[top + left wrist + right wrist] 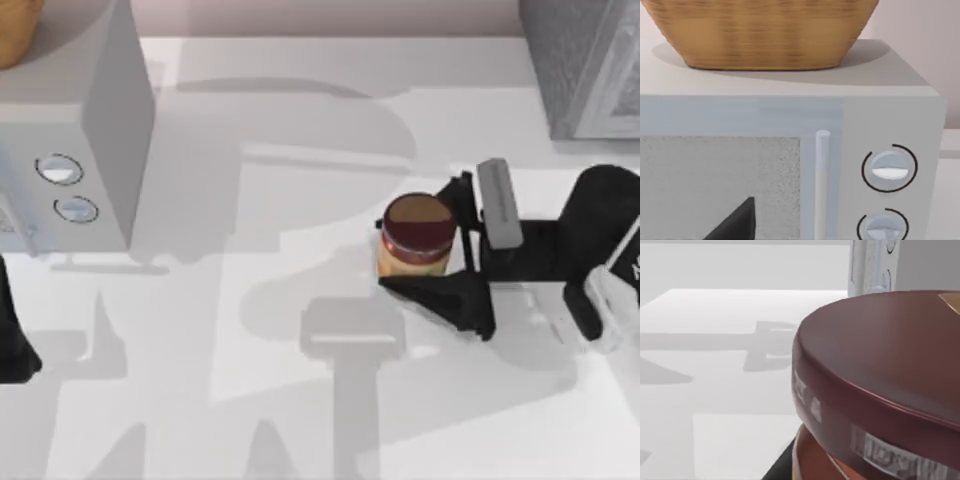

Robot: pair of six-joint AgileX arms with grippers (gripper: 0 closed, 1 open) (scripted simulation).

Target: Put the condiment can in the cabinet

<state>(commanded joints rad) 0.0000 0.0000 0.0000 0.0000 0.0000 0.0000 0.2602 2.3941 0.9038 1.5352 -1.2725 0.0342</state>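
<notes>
The right tool [432,262] grips the condiment can [414,236] mid-desk. The cabinet [585,65] stands beyond; the left tool [735,222] faces the microwave [70,130], state unclear

Your top view looks down at a slant on the bench [300,420], with the microwave [70,140] at its left and a grey cabinet [585,60] in the far right corner. Your left wrist view faces the microwave [790,115] front head-on from close, taking in its two dials [889,169] and the wicker basket [760,30] on top. Your right wrist view sits low and very near the condiment can [880,375], looking over its lid across the bench [715,390]. The can [415,235] is what it shares with the top view; the left wrist view shares the microwave.
</notes>
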